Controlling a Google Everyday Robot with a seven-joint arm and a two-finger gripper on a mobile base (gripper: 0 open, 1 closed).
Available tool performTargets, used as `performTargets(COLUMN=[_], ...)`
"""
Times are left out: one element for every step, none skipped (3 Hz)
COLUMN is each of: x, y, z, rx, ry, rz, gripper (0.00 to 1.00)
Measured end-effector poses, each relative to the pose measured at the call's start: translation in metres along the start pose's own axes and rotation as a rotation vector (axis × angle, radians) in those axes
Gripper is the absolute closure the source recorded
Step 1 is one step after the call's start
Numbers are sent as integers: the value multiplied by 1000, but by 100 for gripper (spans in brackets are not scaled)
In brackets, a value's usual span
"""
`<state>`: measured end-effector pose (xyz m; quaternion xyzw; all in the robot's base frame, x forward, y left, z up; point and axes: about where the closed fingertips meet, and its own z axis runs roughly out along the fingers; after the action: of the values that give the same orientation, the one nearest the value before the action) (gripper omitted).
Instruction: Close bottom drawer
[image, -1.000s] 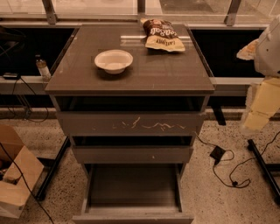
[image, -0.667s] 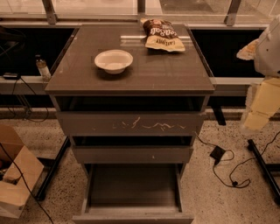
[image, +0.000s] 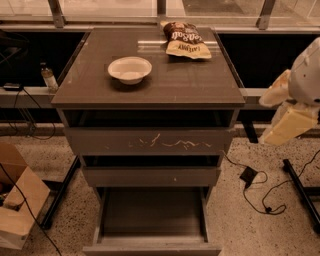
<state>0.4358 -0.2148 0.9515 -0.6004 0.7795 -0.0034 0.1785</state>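
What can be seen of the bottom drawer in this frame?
The bottom drawer is a wide, shallow, grey-brown tray that looks like laminated board. It has a flat dark base, thin side walls and a plain handleless front strip at the picture's lower edge. It stands pulled far out, level, under the middle drawer, with nothing visible inside. Nothing touches it. The pincer hangs at the view's right edge, beside the cabinet top, well away.

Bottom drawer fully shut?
No: the bottom drawer is pulled far out with its dark base exposed, and the gripper hangs to the right of the cabinet, clear of it.
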Motion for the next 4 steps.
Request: performTargets(x=[10,9,7,4], y=[13,33,36,40], z=[51,111,120,135], rx=[-78,-208,-234,-245], ry=[-142,-281,-307,-308], rz=[31,72,83,69], gripper=[65,88,100,100])
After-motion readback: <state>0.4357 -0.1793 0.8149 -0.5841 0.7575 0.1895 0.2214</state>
